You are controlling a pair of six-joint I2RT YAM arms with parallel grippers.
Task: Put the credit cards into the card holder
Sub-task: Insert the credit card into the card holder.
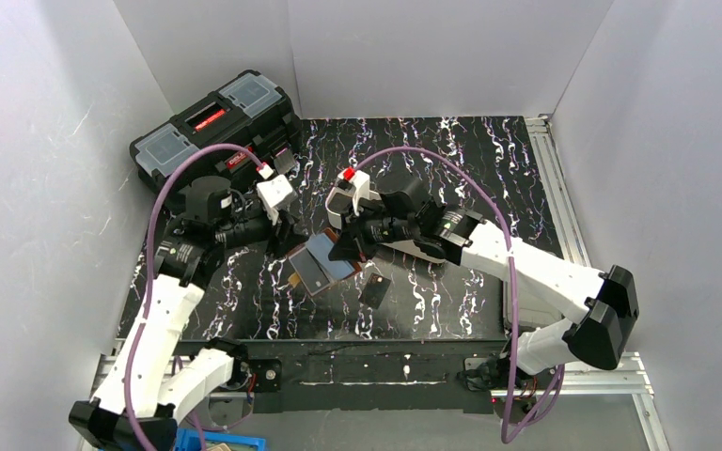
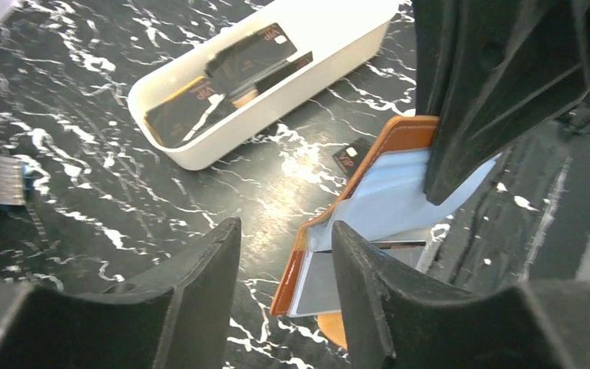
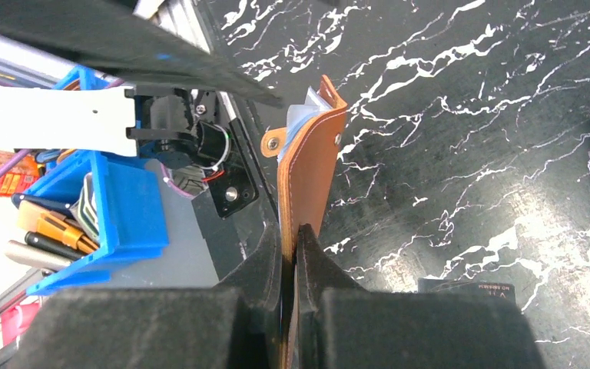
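The card holder (image 1: 318, 268) is held open above the table, brown outside (image 2: 399, 134) with blue-grey lining (image 2: 384, 200). My right gripper (image 1: 350, 249) (image 3: 290, 231) is shut on one brown flap (image 3: 311, 169), which stands on edge. My left gripper (image 1: 287, 240) (image 2: 284, 231) hovers open at the holder's other end, one finger (image 2: 369, 292) over the lining and the brown edge between the jaws. A dark card's edge (image 2: 399, 245) shows in an inner pocket. One credit card (image 1: 374, 289) (image 2: 351, 157) (image 3: 472, 292) lies loose on the table. Several more dark cards (image 2: 230, 69) sit in a white tray.
The long white tray (image 2: 330, 58) stands beyond the holder in the left wrist view. A big black toolbox (image 1: 216, 132) sits at the back left. White walls close three sides. A blue bin (image 3: 115, 215) with tools sits off the table's near edge.
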